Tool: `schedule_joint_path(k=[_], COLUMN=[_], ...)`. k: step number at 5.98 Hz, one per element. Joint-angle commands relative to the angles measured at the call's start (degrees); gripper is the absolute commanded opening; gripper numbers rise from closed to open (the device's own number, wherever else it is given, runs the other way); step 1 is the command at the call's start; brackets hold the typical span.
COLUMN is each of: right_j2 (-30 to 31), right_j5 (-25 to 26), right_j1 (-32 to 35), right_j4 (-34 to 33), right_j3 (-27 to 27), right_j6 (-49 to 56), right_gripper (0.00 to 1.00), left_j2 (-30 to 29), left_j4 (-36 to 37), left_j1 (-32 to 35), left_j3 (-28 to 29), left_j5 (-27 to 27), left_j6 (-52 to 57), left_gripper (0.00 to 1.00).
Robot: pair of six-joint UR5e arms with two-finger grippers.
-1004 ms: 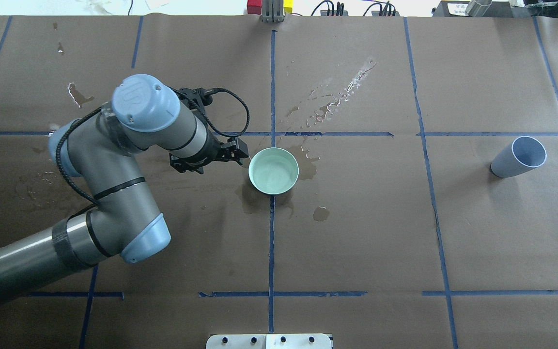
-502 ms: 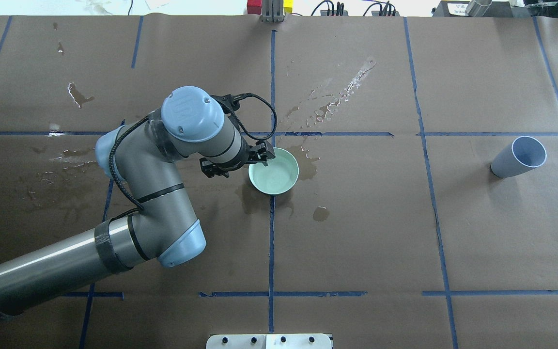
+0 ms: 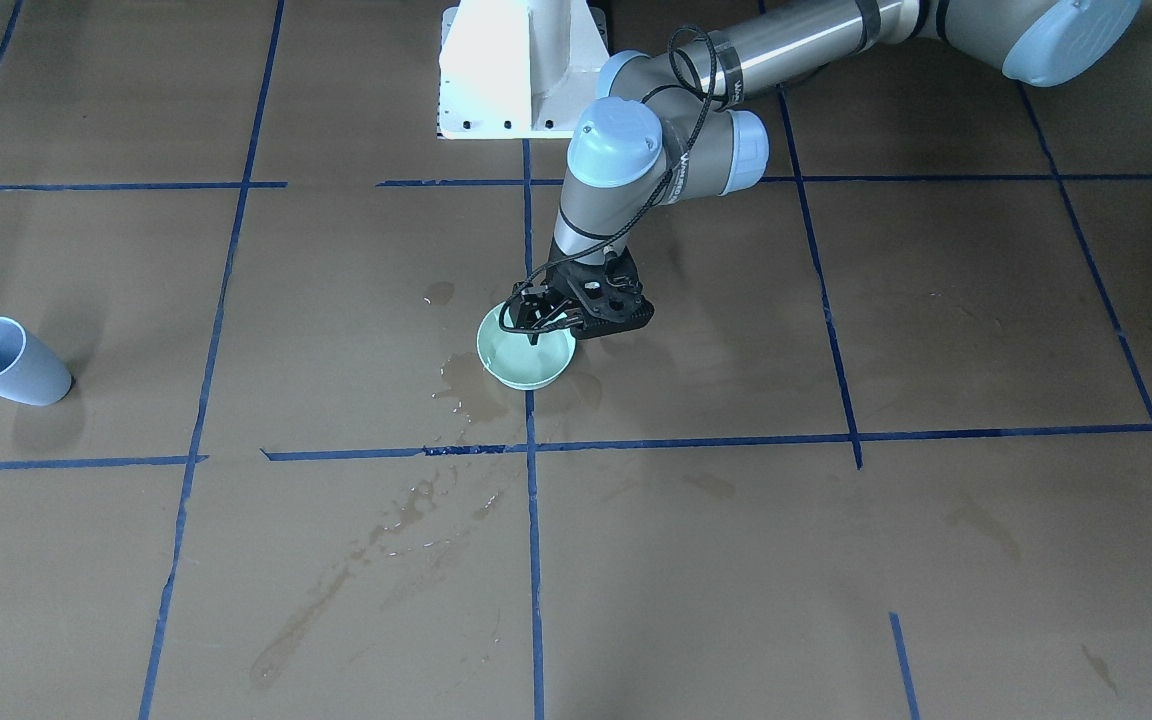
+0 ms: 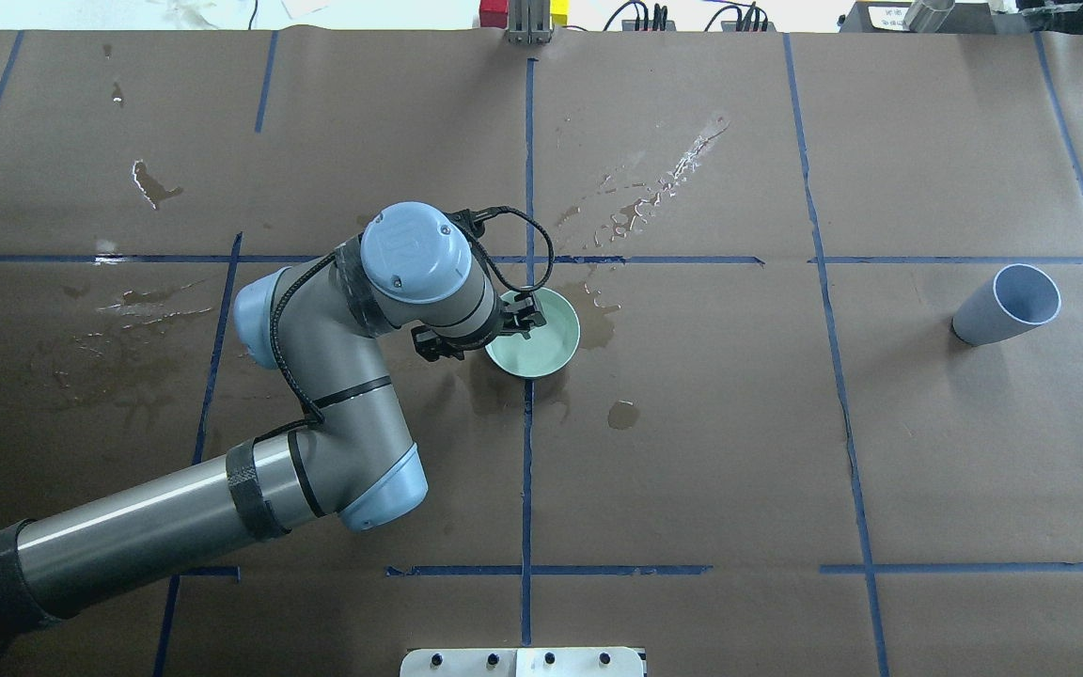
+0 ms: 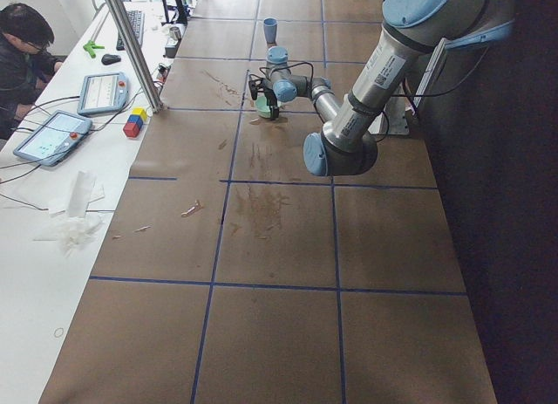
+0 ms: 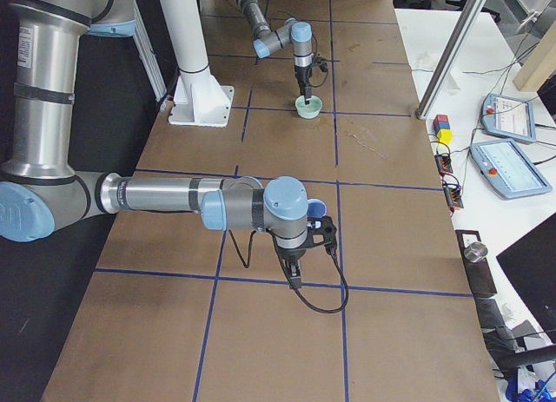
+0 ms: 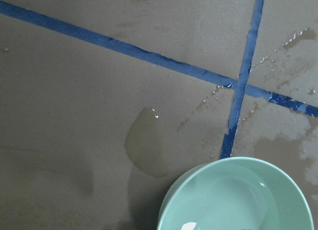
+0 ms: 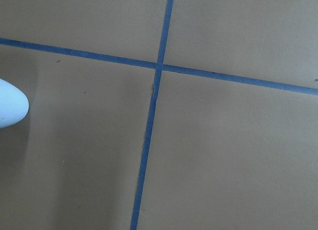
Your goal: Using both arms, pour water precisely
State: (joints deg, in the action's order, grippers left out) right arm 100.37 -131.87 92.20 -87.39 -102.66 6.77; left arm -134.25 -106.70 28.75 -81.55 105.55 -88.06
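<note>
A mint-green bowl (image 4: 546, 346) stands at the table's middle with clear water (image 7: 223, 202) in it. My left gripper (image 4: 521, 322) hangs over the bowl's left rim, and in the front-facing view one finger (image 3: 534, 334) dips inside the bowl (image 3: 526, 365); the jaws look open. A pale blue cup (image 4: 1007, 306) stands upright far to the right. My right gripper (image 6: 295, 265) shows only in the exterior right view, just in front of the cup (image 6: 321, 214), and it is open. The cup's edge (image 8: 10, 108) shows in the right wrist view.
Wet stains and puddles (image 4: 621, 414) lie around the bowl, and a streak (image 4: 664, 188) runs beyond it. The white pedestal (image 3: 521, 70) stands at the robot's side. A person (image 5: 22, 59), tablets (image 5: 100, 92) and coloured blocks (image 5: 133, 123) are at the far side bench.
My left arm has swung to the right. Its gripper went from just left of the bowl to over the bowl's left rim. Bowl and cup have stayed put.
</note>
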Motion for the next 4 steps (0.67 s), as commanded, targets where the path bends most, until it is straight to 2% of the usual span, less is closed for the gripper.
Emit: schedule_joint_path(k=[1, 2, 4], right_j2=[0.00, -0.08, 0.00], right_j5=[0.13, 0.13, 0.13], right_j1=[0.00, 0.00, 0.00], right_j4=[0.02, 0.02, 0.02], right_j3=[0.00, 0.00, 0.00], right_j6=[0.00, 0.00, 0.00], right_gripper=[1.00, 1.00, 1.00], left_j2=[-0.13, -0.13, -0.13], left_j4=[-0.53, -0.53, -0.53], left_j1=[-0.28, -0.28, -0.10], left_j3=[0.60, 0.51, 0.16], left_j5=[-0.08, -0.08, 0.01], left_j6=[-0.01, 0.25, 0.43], left_gripper=[0.15, 0.04, 0.00])
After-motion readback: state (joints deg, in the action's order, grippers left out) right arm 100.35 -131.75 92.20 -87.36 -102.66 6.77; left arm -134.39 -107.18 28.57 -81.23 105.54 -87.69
